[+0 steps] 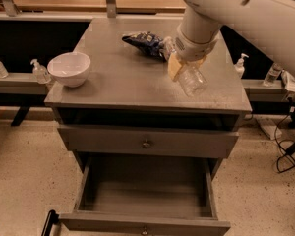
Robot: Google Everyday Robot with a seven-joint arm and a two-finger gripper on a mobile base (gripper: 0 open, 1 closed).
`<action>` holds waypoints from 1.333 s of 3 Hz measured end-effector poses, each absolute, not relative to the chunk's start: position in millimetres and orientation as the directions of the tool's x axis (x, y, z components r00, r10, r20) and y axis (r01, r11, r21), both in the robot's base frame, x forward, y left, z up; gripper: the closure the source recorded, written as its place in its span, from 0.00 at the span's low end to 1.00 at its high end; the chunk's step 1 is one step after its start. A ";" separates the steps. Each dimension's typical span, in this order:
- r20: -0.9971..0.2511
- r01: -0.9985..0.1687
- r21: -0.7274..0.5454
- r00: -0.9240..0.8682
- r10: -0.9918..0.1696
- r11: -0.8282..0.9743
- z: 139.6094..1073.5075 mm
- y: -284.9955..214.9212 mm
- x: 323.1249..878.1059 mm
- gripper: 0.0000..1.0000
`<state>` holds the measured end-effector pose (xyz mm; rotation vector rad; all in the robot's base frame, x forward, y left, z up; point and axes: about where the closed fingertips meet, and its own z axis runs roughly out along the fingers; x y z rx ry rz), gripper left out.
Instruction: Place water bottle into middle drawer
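In the single camera view, the robot's white arm comes in from the upper right of the frame and bends down over the right half of the grey table (123,82). Its end effector (184,72) sits right of centre in the upper half of the picture. It appears clamped on the water bottle (193,82), with a pale yellowish finger (174,66) pressed along the bottle's left side. The bottle is tilted, its clear ribbed body slanting toward the lower right. It seems to hang just above the table rather than rest on it, though I cannot tell for sure whether it touches. The grip looks like a carrying hold, taken around the bottle's middle, with its neck end sticking out on the other side. Just behind the end effector, toward the upper centre, lies a dark blue snack bag (143,40), close enough to be brushed if the arm swings back. A white bowl (69,69) stands well apart near the table's left edge, out of the way. Below the table top is a shut drawer front (146,142) with a round knob. Below that, the middle drawer (145,191) is pulled out toward the bottom of the frame, its deep grey tray open from above. The bottle is not yet over it. By my judgement, the arm must carry it forward past the table's front edge and then down into the tray.
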<state>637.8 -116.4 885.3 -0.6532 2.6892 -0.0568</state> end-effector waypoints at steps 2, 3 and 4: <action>-0.419 -0.527 -0.198 -0.716 -0.558 0.826 913.6 -99.2 624.4 1.00; -0.415 -0.591 -0.176 -0.681 -0.604 0.787 909.3 -94.0 619.6 1.00; -0.464 -0.716 -0.074 -0.591 -0.659 0.694 903.8 -76.5 606.8 1.00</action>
